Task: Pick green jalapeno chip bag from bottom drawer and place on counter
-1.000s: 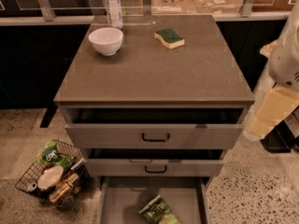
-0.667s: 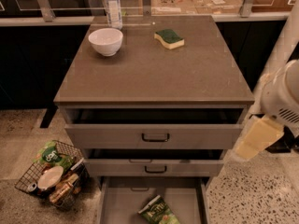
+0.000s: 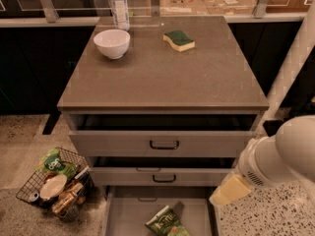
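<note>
The green jalapeno chip bag (image 3: 166, 223) lies flat inside the open bottom drawer (image 3: 129, 215), near its middle and cut by the lower edge of the view. My white arm comes in from the right. Its pale yellow gripper end (image 3: 228, 191) hangs beside the drawer's right edge, above and to the right of the bag and apart from it. The grey-brown counter (image 3: 162, 77) tops the cabinet, well above the gripper.
On the counter stand a white bowl (image 3: 111, 43), a green-and-yellow sponge (image 3: 179, 40) and a water bottle (image 3: 119, 6). The two upper drawers (image 3: 164, 144) are partly pulled out. A wire basket (image 3: 55, 183) of clutter sits on the floor at left.
My arm has moved down and to the left, from beside the upper drawers to the right edge of the bottom drawer. The bag has not moved.
</note>
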`<act>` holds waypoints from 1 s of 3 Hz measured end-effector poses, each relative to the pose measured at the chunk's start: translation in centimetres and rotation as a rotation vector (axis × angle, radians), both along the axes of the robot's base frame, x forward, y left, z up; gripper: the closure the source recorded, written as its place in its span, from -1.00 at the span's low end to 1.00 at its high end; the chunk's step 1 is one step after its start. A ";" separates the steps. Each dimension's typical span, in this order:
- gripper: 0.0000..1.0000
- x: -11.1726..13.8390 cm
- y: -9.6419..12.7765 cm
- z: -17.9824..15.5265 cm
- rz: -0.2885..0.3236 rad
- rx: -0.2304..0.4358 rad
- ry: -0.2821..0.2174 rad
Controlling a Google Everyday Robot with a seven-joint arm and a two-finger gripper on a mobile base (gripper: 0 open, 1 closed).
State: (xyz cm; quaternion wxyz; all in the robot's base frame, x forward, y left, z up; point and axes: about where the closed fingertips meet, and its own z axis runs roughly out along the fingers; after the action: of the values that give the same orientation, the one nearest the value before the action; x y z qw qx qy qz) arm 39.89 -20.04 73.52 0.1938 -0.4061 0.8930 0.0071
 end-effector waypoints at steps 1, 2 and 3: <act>-1.00 0.1 2.0 -5.6 -0.047 0.030 -0.007; -1.00 0.7 4.2 -8.7 -0.029 0.005 -0.064; -1.00 1.3 3.8 -8.9 -0.043 -0.022 -0.098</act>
State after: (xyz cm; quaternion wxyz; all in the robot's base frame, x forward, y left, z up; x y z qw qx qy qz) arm 41.23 -16.27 64.61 0.2331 -0.3889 0.8909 -0.0270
